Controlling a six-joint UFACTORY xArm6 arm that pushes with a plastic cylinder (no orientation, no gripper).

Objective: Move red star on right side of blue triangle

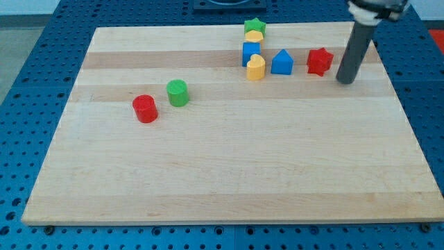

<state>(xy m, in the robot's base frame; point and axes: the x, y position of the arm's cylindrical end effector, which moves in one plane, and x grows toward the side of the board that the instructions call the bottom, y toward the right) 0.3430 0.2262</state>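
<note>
The red star lies near the view's top right of the wooden board. The blue triangle sits just to its left, with a small gap between them. My tip stands on the board a little to the right of the red star and slightly lower, not touching it.
A yellow block sits left of the blue triangle, touching a blue cube. Above them are a yellow disc and a green star. A green cylinder and a red cylinder lie at the view's left.
</note>
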